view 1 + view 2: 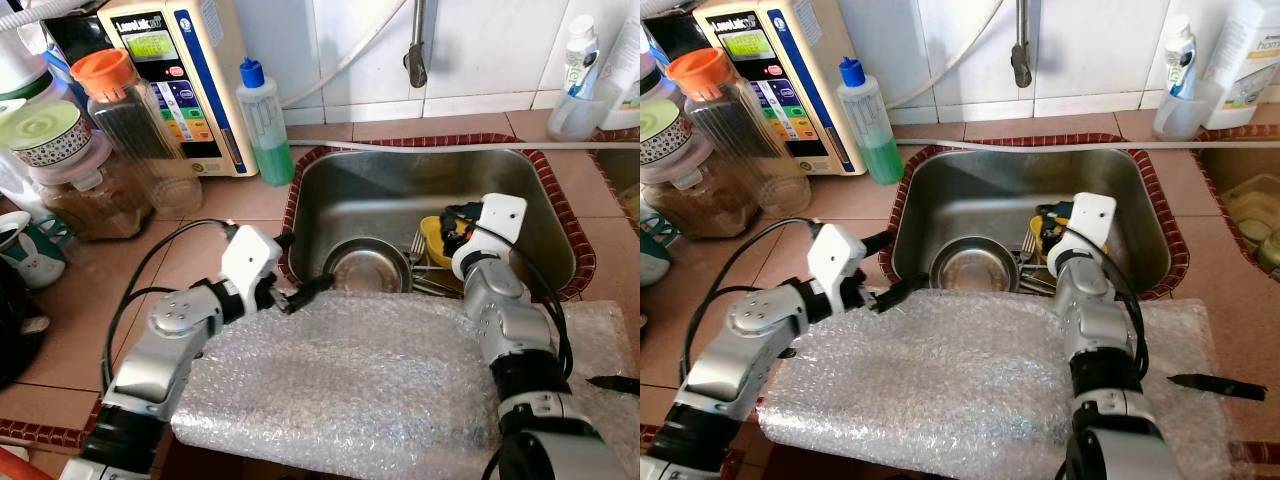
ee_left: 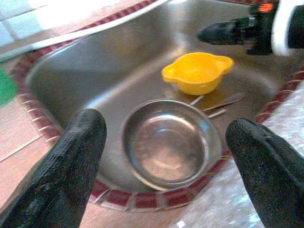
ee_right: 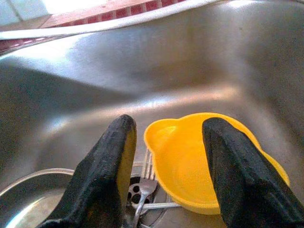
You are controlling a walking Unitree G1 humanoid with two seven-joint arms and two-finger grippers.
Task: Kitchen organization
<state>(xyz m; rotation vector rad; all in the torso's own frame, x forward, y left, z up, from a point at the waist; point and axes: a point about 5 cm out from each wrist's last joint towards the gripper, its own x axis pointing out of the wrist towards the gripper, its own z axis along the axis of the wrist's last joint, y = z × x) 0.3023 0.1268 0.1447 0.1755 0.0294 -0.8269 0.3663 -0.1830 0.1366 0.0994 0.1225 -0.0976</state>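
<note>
A steel sink (image 1: 400, 190) holds a round steel bowl (image 1: 368, 268), a yellow bowl (image 1: 432, 235) with small handles, and a fork (image 3: 145, 187) with other cutlery near the drain. My right gripper (image 3: 169, 122) reaches down into the sink and is open. One finger is beside the yellow bowl's (image 3: 185, 161) handle and the other is over its inside; I cannot tell whether they touch it. My left gripper (image 1: 310, 290) hovers open at the sink's front rim, pointing at the steel bowl (image 2: 168, 142), with nothing between its fingers.
A sheet of bubble wrap (image 1: 350, 380) covers the counter in front of the sink, with a dark utensil (image 1: 612, 383) at its right edge. A water purifier (image 1: 185, 80), a green soap bottle (image 1: 262, 125) and jars (image 1: 120, 120) stand at the left. The tap (image 1: 416, 50) hangs behind.
</note>
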